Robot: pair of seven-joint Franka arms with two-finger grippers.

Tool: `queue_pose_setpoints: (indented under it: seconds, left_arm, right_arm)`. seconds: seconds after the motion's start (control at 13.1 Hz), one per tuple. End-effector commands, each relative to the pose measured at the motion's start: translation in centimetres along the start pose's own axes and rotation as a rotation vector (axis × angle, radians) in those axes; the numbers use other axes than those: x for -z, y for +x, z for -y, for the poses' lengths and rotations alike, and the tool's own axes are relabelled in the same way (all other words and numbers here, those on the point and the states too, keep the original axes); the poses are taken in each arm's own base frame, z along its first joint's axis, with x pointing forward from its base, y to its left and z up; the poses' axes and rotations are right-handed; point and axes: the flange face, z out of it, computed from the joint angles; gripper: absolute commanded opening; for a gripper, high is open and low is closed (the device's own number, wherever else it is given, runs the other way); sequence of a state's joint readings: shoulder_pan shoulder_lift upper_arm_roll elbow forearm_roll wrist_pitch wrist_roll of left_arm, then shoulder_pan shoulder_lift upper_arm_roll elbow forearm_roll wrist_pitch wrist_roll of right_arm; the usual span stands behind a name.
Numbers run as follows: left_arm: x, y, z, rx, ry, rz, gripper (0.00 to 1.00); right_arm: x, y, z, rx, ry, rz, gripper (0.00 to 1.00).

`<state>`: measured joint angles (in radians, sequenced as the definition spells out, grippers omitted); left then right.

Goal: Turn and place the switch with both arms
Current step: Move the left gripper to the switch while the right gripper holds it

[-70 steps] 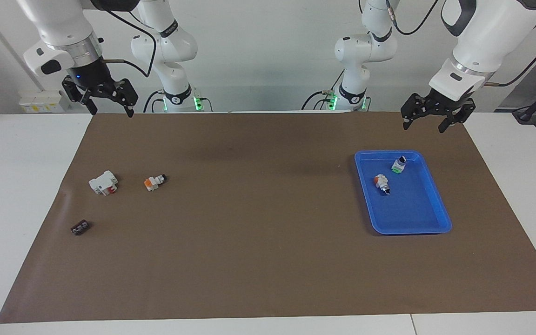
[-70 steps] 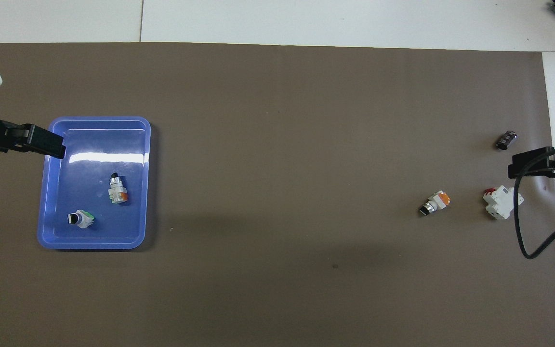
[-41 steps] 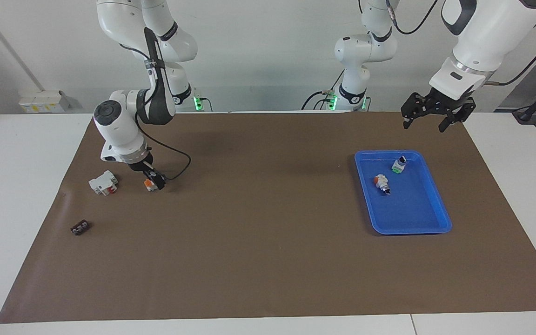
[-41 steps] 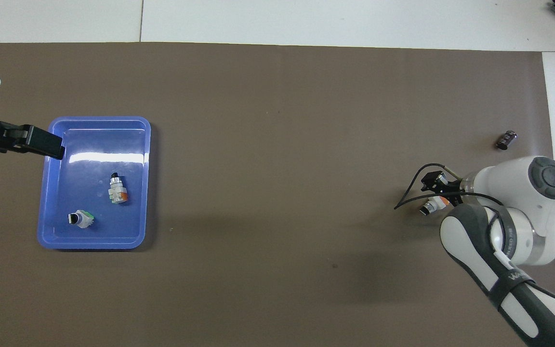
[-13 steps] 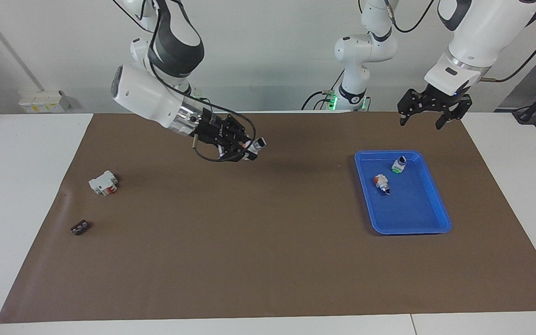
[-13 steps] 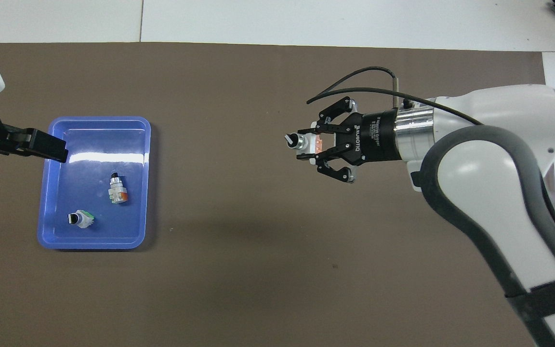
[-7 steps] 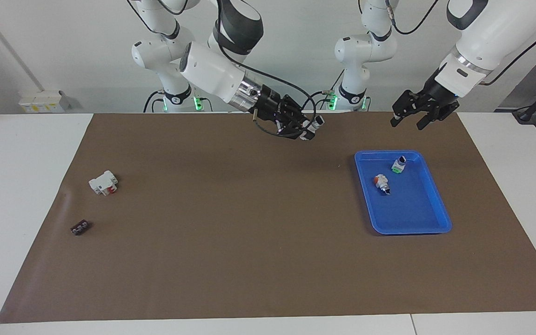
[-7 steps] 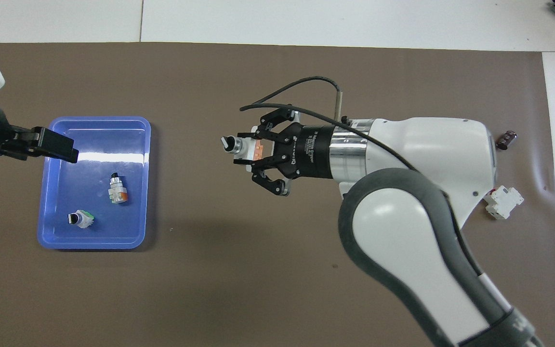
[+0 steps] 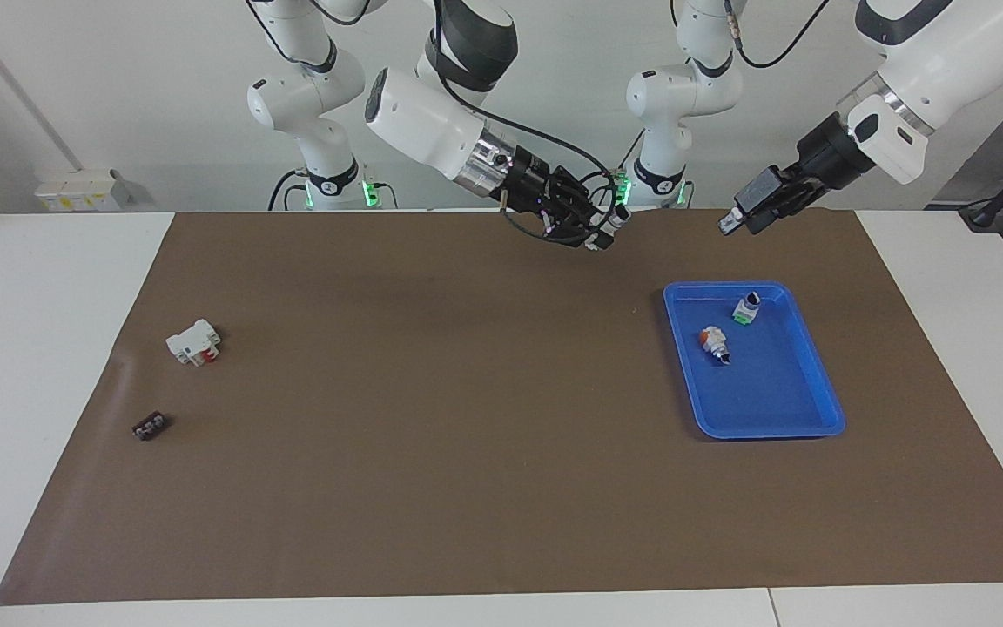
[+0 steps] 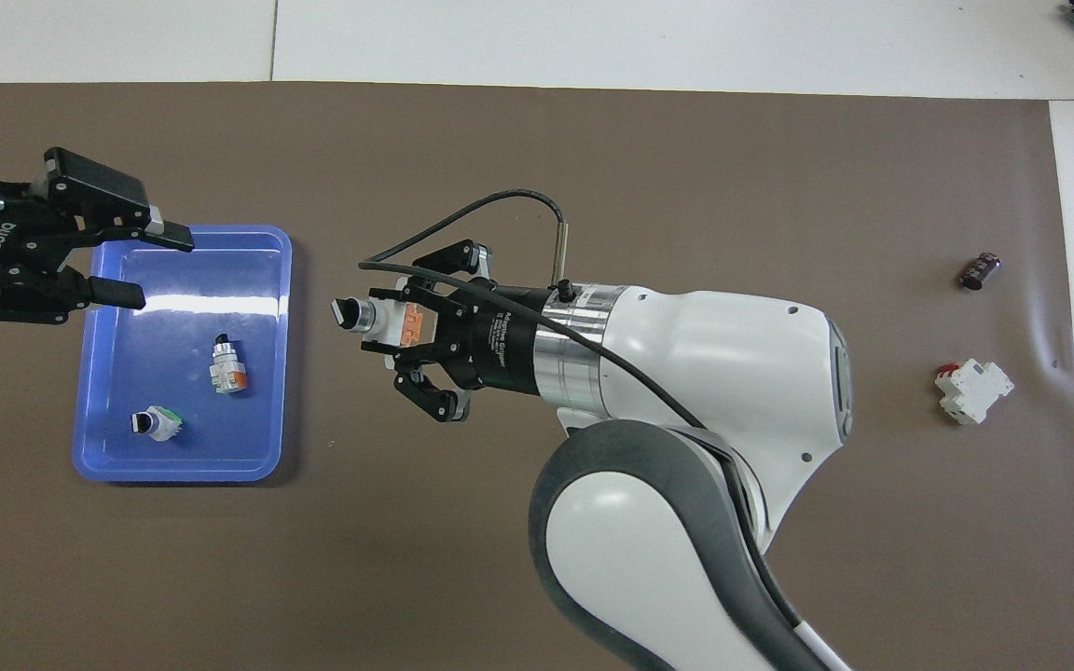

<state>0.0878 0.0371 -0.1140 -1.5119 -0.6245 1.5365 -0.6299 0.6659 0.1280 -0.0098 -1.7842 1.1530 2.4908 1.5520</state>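
Carried closer to the tray (image 9: 824,418) since 0.5 s ago, the switch (image 10: 386,320) is clamped in right gripper (image 10: 406,347) jaws, up in the air. Left gripper (image 10: 117,266) jaws are held open over the tray rim. Light, stiff, prob. slippery; best taken by the white body.

left gripper (image 10: 122,266): white lettering on black body, seemingly "ROBOTIQ", seen sideways | right gripper (image 10: 397,331): small white print on black body, too fine to make out, possibly "Adaptive Gripper" | no other readable text, numbers or signs
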Motion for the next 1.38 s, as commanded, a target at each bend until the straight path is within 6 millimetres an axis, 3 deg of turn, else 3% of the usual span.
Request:
queue_pose_setpoints:
  seconds: [0.0, 0.15, 0.31, 0.69, 1.07, 1.3]
  left_arm:
    - [-0.9, -0.8, 1.2, 0.120, -0.038, 0.040, 0.73]
    - [-2.6, -2.3, 1.0, 0.161, -0.009, 0.094, 0.69]
    - [-4.6, -5.2, -1.1, 0.196, 0.017, 0.148, 0.62]
    - [-7.9, -8.7, -3.8, 0.194, 0.006, 0.183, 0.54]
    - [-8.2, -8.8, -4.3, 0.127, -0.018, 0.155, 0.40]
    - [-7.4, -8.1, -4.0, 0.130, -0.019, 0.147, 0.38]
  right_arm:
    - [-0.4, -0.6, 0.1, -0.029, 0.016, 0.013, 0.00]
    - [-0.3, -0.6, 0.2, -0.029, 0.020, 0.013, 0.00]
    - [-0.3, -0.6, 0.2, -0.026, 0.022, 0.012, 0.00]
    - [-0.4, -0.7, 0.1, -0.020, 0.021, 0.010, 0.00]
    - [-0.4, -0.7, 0.0, -0.015, 0.019, 0.009, 0.00]
    - [-0.4, -0.7, 0.0, -0.015, 0.019, 0.009, 0.00]
